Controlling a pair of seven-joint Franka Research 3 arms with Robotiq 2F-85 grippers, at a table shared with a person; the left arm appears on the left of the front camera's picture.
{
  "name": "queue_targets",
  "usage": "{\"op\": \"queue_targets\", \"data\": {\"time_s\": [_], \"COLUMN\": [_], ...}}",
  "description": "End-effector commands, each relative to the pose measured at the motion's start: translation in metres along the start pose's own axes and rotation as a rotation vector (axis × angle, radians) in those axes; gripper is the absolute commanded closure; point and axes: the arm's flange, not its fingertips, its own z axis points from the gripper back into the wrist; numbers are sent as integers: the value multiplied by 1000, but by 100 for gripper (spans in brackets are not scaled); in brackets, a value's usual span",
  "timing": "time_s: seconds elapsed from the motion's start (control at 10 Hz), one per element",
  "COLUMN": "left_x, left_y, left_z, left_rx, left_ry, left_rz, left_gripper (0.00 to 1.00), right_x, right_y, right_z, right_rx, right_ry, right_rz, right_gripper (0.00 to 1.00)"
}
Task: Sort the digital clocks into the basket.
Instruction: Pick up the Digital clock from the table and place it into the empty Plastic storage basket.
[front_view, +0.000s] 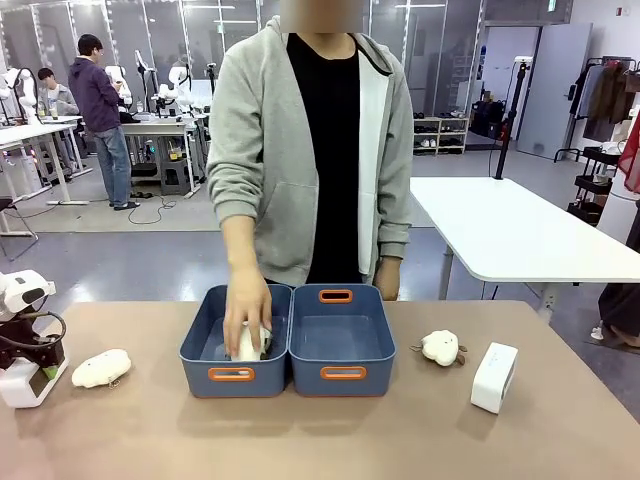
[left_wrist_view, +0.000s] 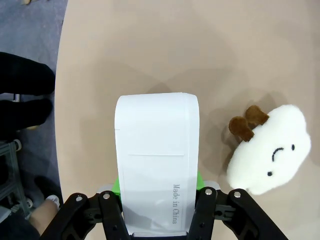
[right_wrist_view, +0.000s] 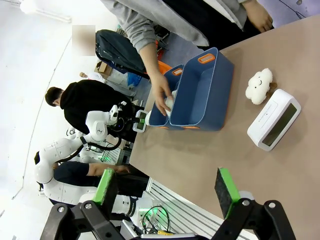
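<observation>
My left gripper (front_view: 38, 378) (left_wrist_view: 158, 187) sits at the table's far left, shut on a white digital clock (front_view: 17, 386) (left_wrist_view: 155, 135) that stands on the tabletop. A second white clock (front_view: 494, 377) (right_wrist_view: 274, 119) stands upright at the right. Two blue baskets sit side by side in the middle, one on the left (front_view: 200, 345) and one on the right (front_view: 342, 340) (right_wrist_view: 205, 87). The person's hand (front_view: 245, 310) rests in the left basket on a white thing I cannot identify. My right gripper (right_wrist_view: 165, 187) hangs open and empty, high above the table.
A cream sheep plush (front_view: 100, 368) (left_wrist_view: 267, 150) lies just right of the held clock. Another sheep plush (front_view: 440, 347) (right_wrist_view: 259, 86) lies between the right basket and the second clock. The person stands at the far edge. The table's front strip is bare.
</observation>
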Motion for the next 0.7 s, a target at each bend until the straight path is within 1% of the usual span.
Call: {"op": "queue_targets", "data": {"time_s": [0.0, 0.1, 0.2, 0.3, 0.4, 0.5, 0.6], "left_x": [1, 0, 6, 11, 13, 13, 12], "left_y": [2, 0, 2, 9, 14, 14, 13], "left_z": [-1, 0, 22, 36, 51, 71, 97], "left_rx": [3, 0, 32, 81, 54, 32, -57], "left_ry": [-1, 0, -13, 1, 9, 22, -36], "left_rz": [0, 0, -28, -31, -22, -57, -117], "left_gripper": [62, 49, 49, 49, 49, 49, 49], "right_x": [1, 1, 1, 1, 1, 1, 1], "right_y": [0, 0, 0, 0, 0, 0, 0], "right_z": [1, 1, 1, 1, 1, 1, 1], "right_rx": [11, 11, 11, 11, 11, 11, 11], "right_ry": [-8, -8, -8, -8, -8, -8, -8], "right_rz": [18, 18, 18, 18, 18, 18, 18], "right_gripper": [0, 0, 0, 0, 0, 0, 0]}}
